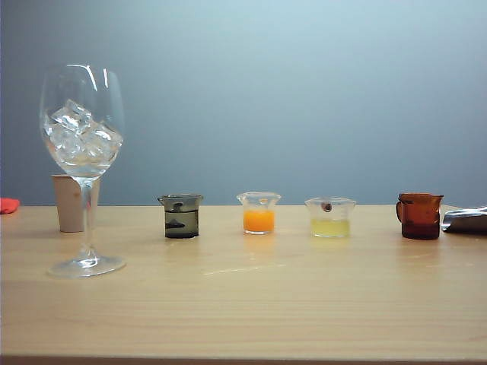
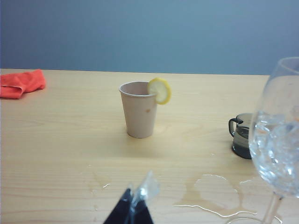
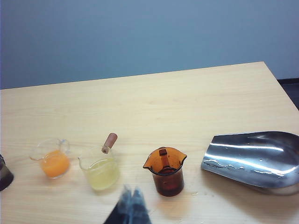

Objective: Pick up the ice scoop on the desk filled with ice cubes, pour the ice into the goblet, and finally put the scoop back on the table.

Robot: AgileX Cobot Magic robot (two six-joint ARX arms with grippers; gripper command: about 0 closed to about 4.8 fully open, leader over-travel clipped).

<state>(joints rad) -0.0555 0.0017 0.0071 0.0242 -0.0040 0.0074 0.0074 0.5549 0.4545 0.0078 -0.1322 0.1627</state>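
Note:
The goblet [image 1: 82, 137] stands at the left of the desk [image 1: 251, 304], its bowl holding several ice cubes [image 1: 79, 135]. In the left wrist view the goblet [image 2: 278, 140] with the ice cubes [image 2: 275, 151] rises close beside my left gripper [image 2: 135, 203]. That gripper is shut, and a clear glossy scrap shows at its tips. The ice scoop [image 3: 254, 158] lies on the desk with only water drops in its bowl, apart from my shut right gripper [image 3: 132, 193]. The ice scoop [image 1: 466, 220] shows at the right edge of the exterior view. Neither gripper appears there.
A beige cup [image 2: 138, 109] with a lemon slice stands behind the goblet, and a red cloth [image 2: 21, 83] lies far left. A row of beakers runs across the desk: dark [image 1: 181, 216], orange [image 1: 259, 213], yellow [image 1: 330, 217], brown [image 1: 419, 215]. Spilled water [image 2: 210, 191] pools near the goblet's foot.

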